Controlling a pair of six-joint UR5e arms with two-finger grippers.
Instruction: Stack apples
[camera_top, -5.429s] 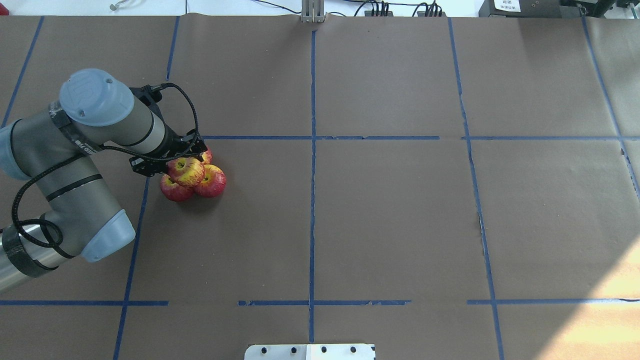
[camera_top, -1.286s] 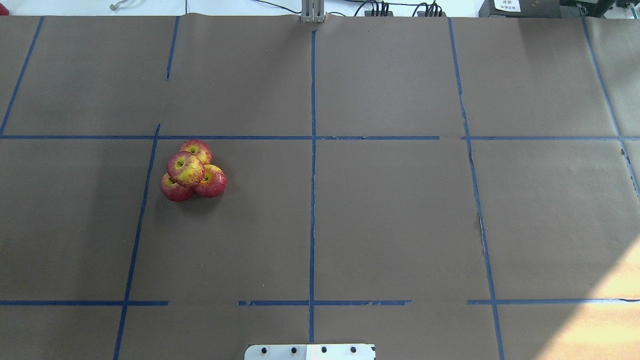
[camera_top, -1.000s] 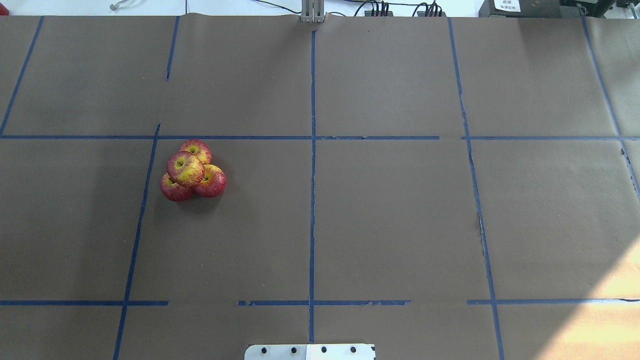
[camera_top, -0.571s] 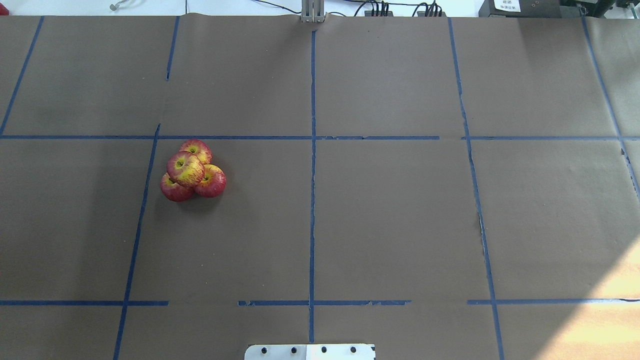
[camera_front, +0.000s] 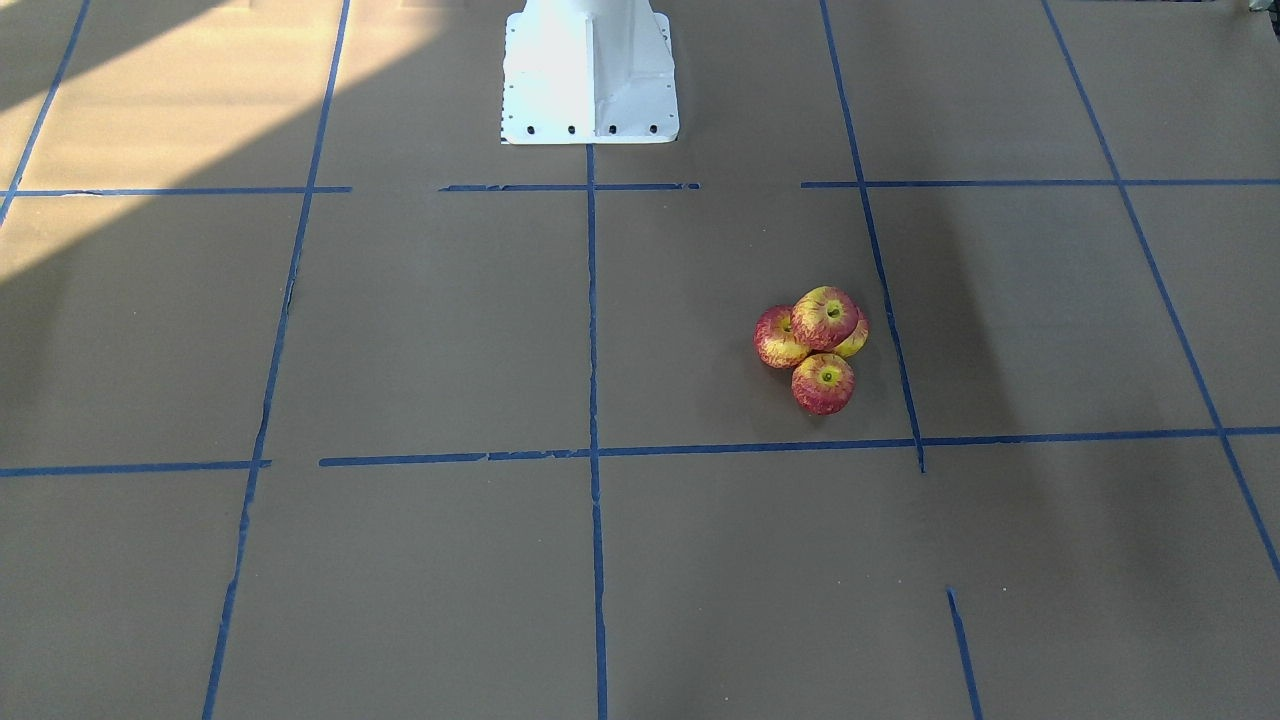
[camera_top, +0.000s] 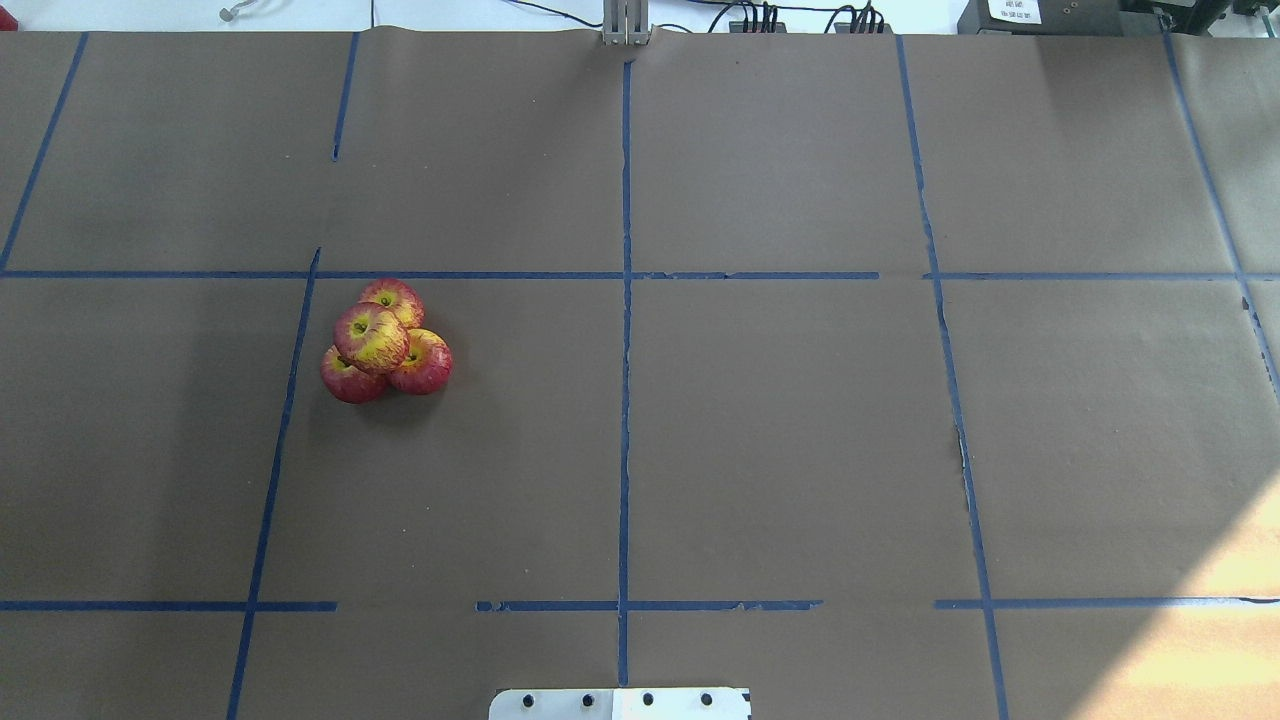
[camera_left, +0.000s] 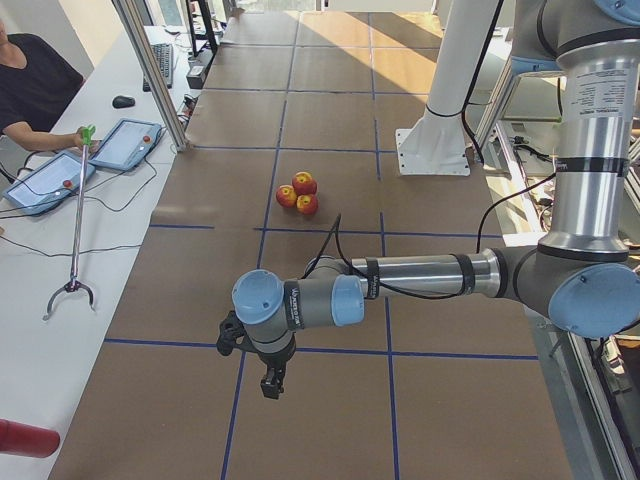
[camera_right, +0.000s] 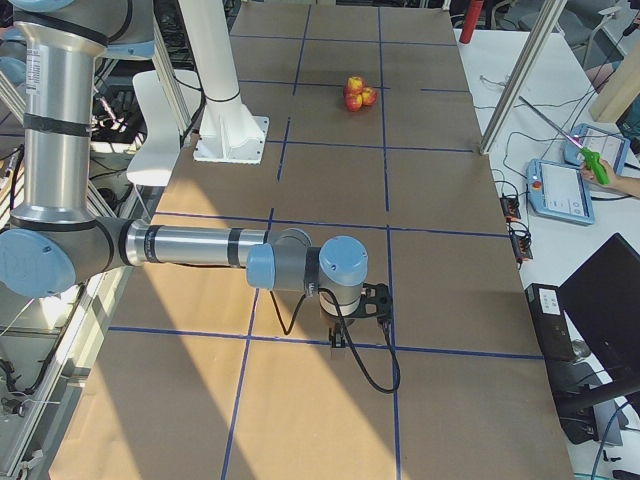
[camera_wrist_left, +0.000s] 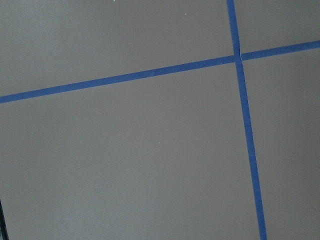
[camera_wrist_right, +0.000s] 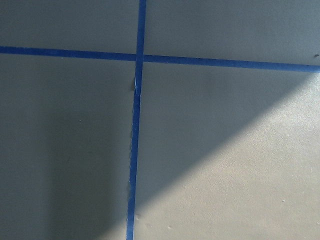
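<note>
apples (camera_top: 372, 338) stacked as before, left claw (camera_left: 269, 389) withdrawn, well apart

The top apple (camera_top: 371, 338) covers much of the far apple (camera_top: 397, 293) at its 1 o'clock; left gripper (camera_left: 270, 386) and right gripper (camera_right: 339, 343) are outside the top view.

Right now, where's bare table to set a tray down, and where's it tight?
Bare: all squares on the robot's right of the centre tape line, plus the near row by the base plate. Tight only at the apples, piled three under one, just right of the left tape line.
</note>
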